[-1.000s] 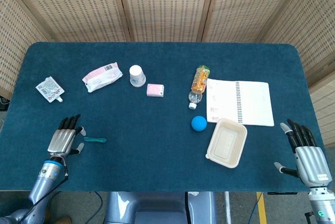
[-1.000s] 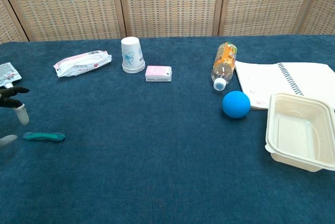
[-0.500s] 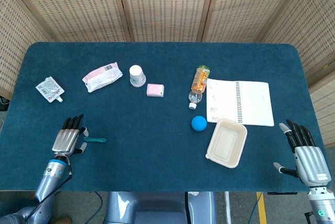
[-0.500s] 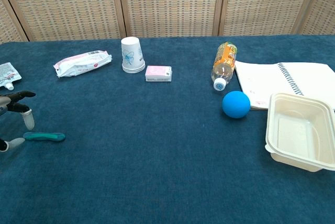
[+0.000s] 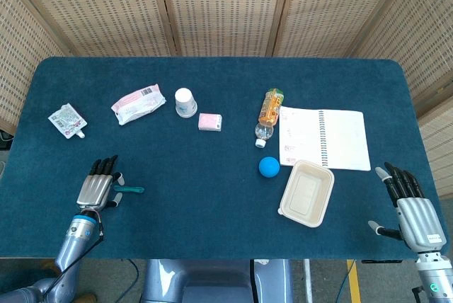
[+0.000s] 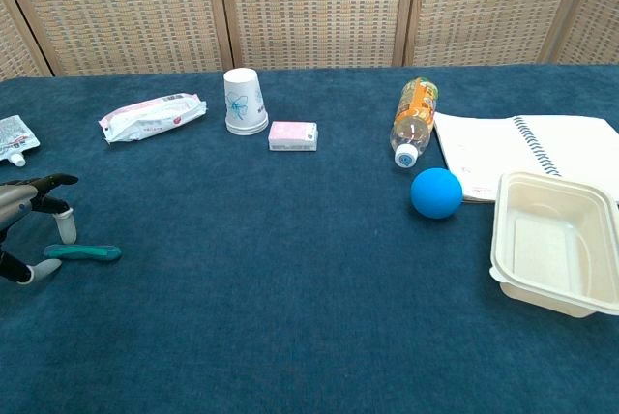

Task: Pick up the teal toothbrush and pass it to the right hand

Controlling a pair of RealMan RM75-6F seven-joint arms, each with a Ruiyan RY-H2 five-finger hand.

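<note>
Left hand shifted right over last second, fingers apart, holding nothing, now bracketing near end of teal toothbrush | toothbrush flat on table, front-left, not yet gripped | right hand spread, idle at right edge, well apart

Both my views are bright and evenly lit, with soft light that seems to fall from above. Shadows on the dark blue cloth surface are faint and short (a small one sits under the round blue ball). The white open notebook looks nearly washed out. Focus is sharp across both pictures, though my left hand is cut by the chest view's edge.
</note>
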